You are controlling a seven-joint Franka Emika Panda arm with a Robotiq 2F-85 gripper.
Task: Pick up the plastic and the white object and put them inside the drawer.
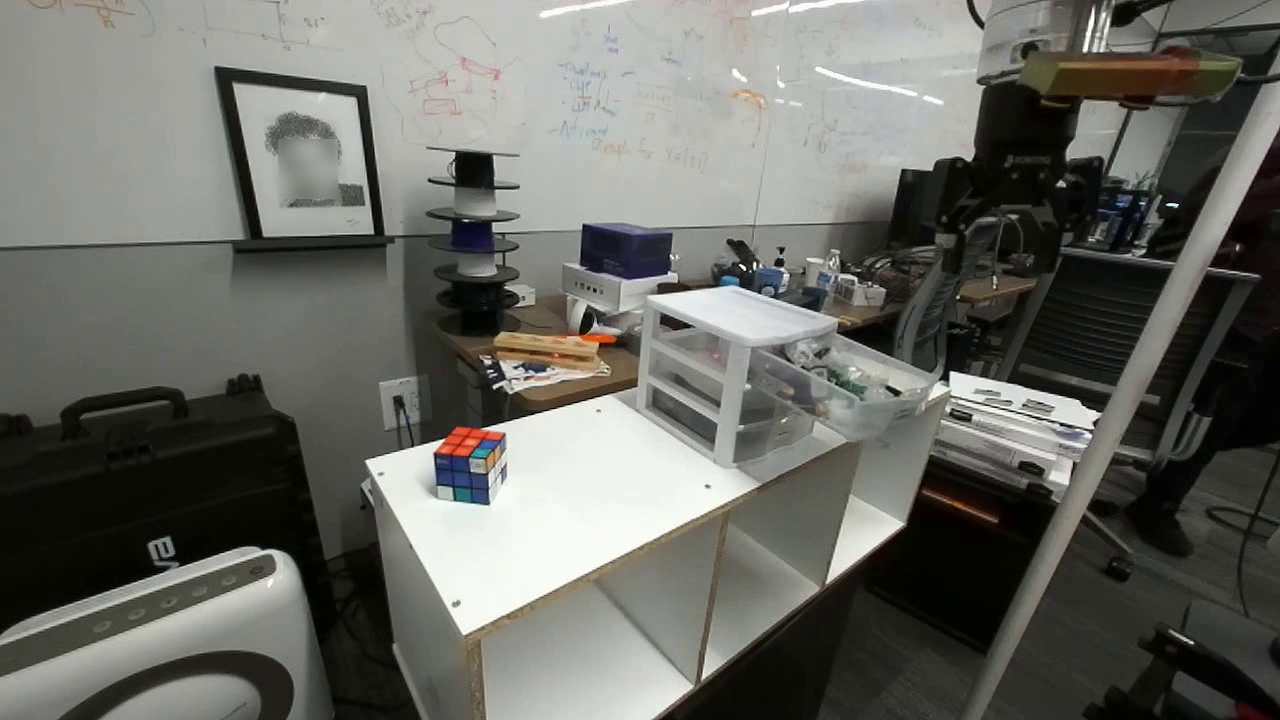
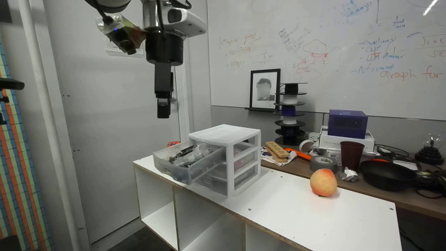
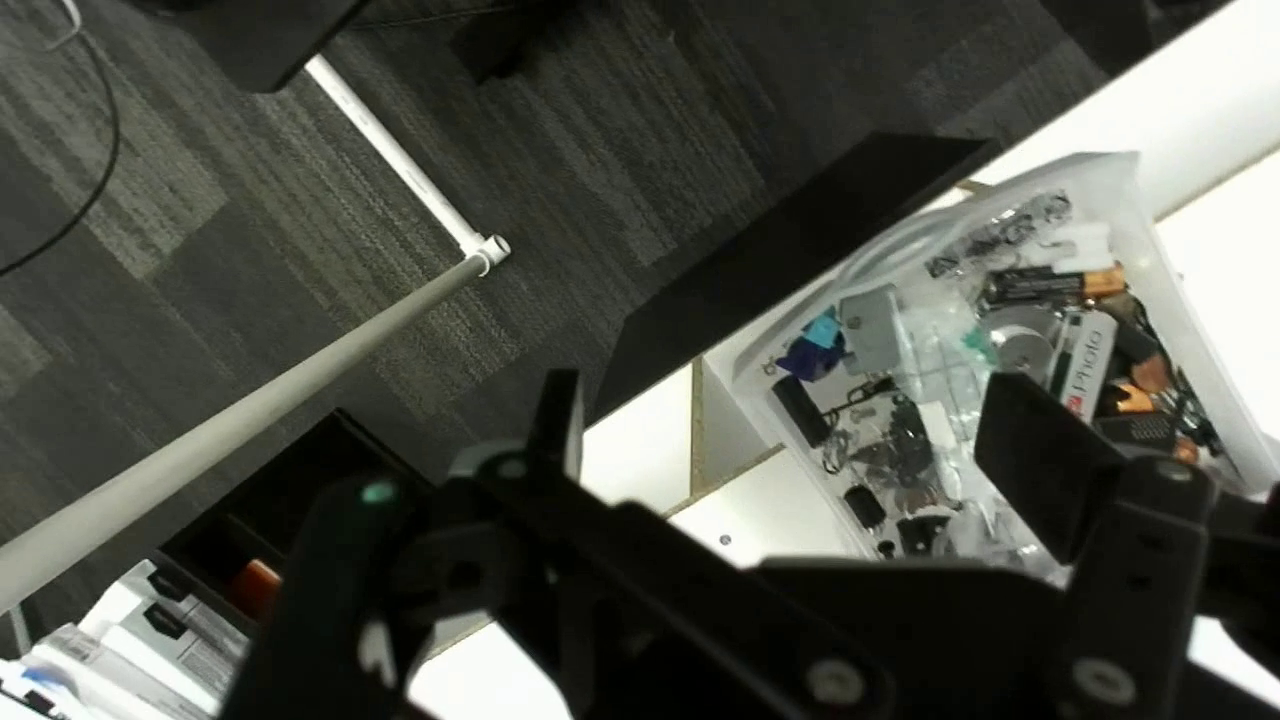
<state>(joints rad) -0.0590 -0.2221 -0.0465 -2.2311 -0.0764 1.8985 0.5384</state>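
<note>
The top drawer [image 2: 174,170] of the small plastic unit [image 2: 224,134] is pulled out and crowded; in the wrist view it holds clear plastic [image 3: 950,350], a small white piece [image 3: 1082,245] and, just beside that, a battery [image 3: 1045,287]. Whether these include the task's two objects I cannot tell. The unit stands on a white cabinet [image 1: 570,510], between a puzzle cube [image 1: 468,466] and a peach [image 2: 323,182]. The gripper [image 1: 997,252] hangs higher than the unit and apart from it, fingers pointing down and spread wide. On the brown desk [image 2: 409,199] behind the cabinet, a purple box [image 2: 347,123] sits on a white box [image 2: 330,142], with a black frying pan [image 2: 386,176] nearby.
</note>
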